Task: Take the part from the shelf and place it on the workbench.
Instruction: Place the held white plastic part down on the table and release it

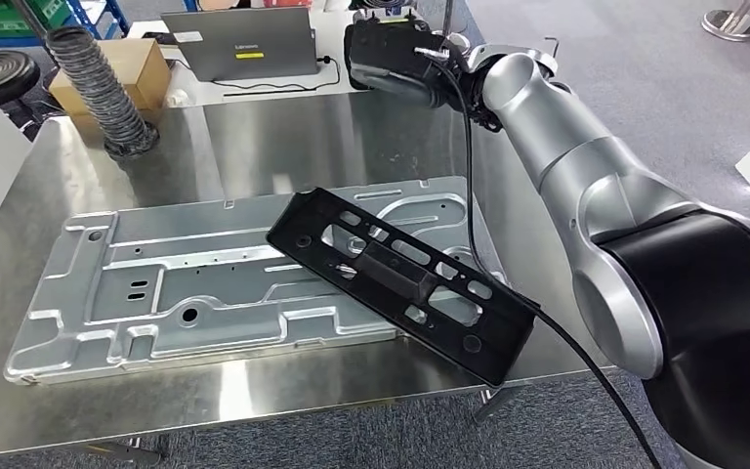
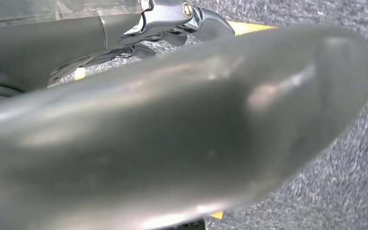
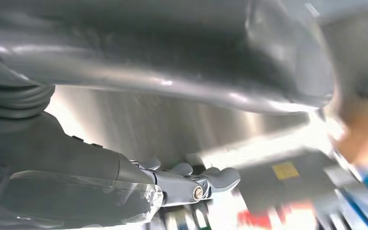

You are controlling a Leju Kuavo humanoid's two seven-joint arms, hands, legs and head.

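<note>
The black slotted part (image 1: pixel 400 278) lies flat on the steel workbench (image 1: pixel 283 137), resting across the right end of a large silver stamped panel (image 1: pixel 195 283); its near corner overhangs the front right edge. My right hand (image 1: pixel 391 54) is raised over the bench's far edge, well away from the part. In the right wrist view that hand (image 3: pixel 191 184) holds nothing, its fingers (image 3: pixel 220 177) apart from the thumb above the steel top. My left hand (image 2: pixel 172 134) hangs over grey carpet, blurred thumb in front, fingers (image 2: pixel 172 19) spread and empty.
A grey laptop (image 1: pixel 244 44) with its cable sits on a white table behind the bench, just left of my right hand. A ribbed black hose (image 1: pixel 98 88) comes down at the back left beside a cardboard box (image 1: pixel 127 73). A black stool (image 1: pixel 5 73) stands at the far left.
</note>
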